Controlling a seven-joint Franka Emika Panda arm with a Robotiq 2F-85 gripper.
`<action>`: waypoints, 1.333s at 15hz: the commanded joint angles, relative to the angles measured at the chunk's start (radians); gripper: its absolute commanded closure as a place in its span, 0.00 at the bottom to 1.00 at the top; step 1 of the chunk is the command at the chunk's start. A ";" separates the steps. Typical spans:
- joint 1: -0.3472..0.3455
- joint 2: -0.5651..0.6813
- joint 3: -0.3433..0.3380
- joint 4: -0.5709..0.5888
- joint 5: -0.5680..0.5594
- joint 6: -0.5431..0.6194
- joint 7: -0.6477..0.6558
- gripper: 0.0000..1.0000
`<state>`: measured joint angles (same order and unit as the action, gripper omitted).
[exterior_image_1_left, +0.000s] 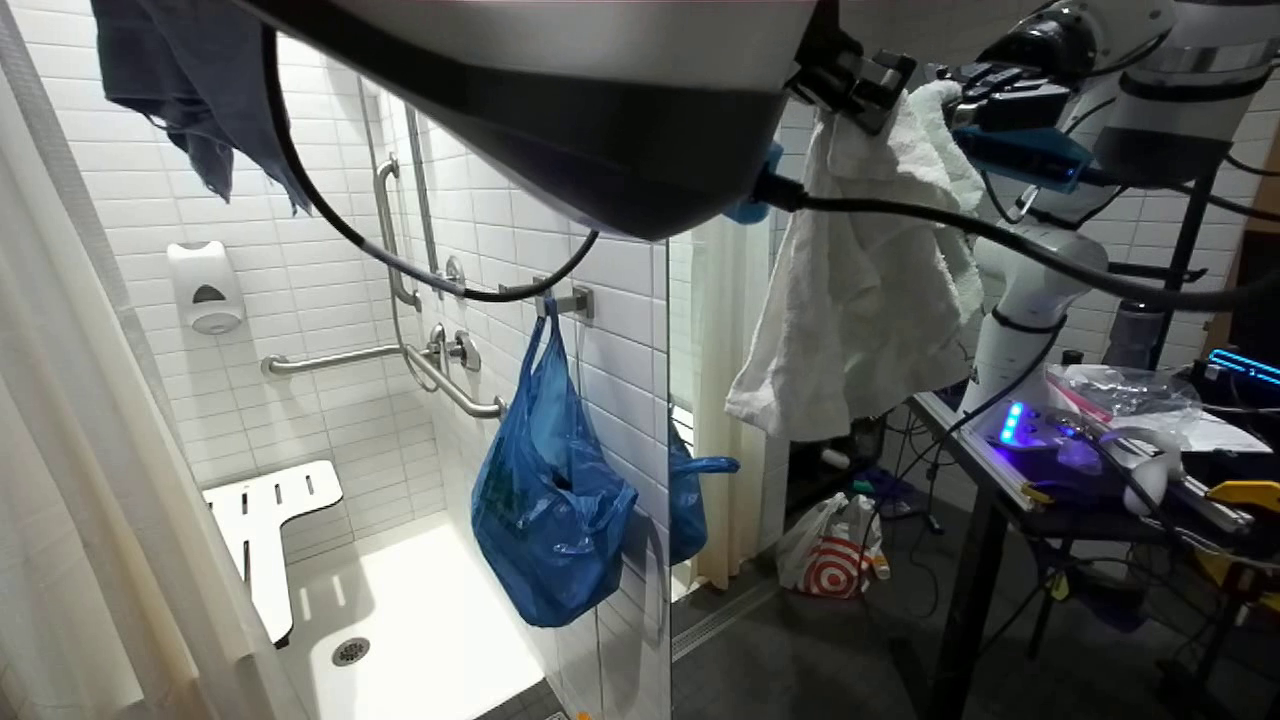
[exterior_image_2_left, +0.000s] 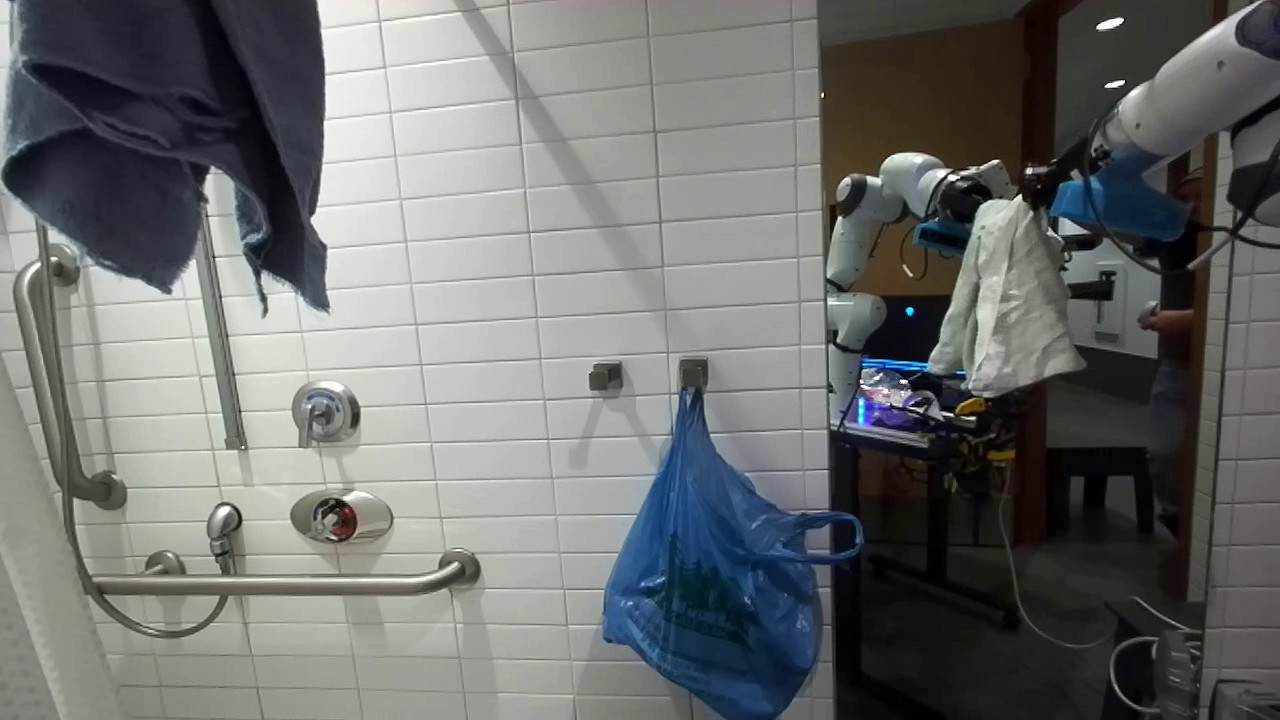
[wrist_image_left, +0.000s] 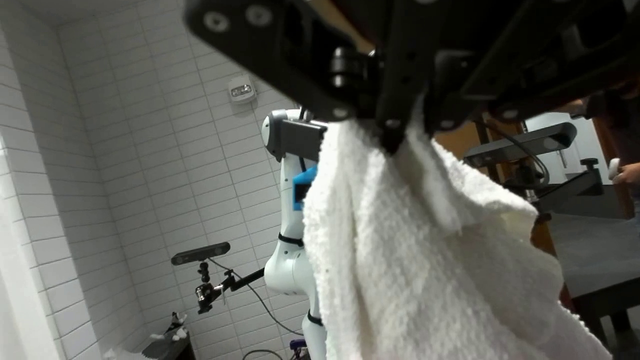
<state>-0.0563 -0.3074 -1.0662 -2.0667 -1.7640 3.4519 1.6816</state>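
I'm pinching the white towel (wrist_image_left: 400, 260) in my tool (wrist_image_left: 392, 140) | it's hanging below, long axis running roughly downward

A blue bag (exterior_image_2_left: 715, 590) hangs near the tiled wall's (exterior_image_2_left: 560, 250) right edge. A grab bar (exterior_image_2_left: 300, 584) runs toward its left edge.

Bright and dark together
The shower floor (exterior_image_1_left: 430, 620) glows white, shadows stripe the wall (exterior_image_2_left: 500, 300), and a blue light (exterior_image_1_left: 1012, 425) shines in darkness.
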 joint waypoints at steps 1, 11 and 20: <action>0.004 0.039 0.024 0.009 -0.018 0.010 0.047 0.99; -0.018 0.128 0.110 0.079 -0.037 0.016 0.181 0.99; -0.016 0.172 0.118 0.127 -0.100 0.009 0.308 0.99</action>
<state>-0.0602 -0.2003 -0.9687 -2.0082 -1.8267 3.4518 1.8979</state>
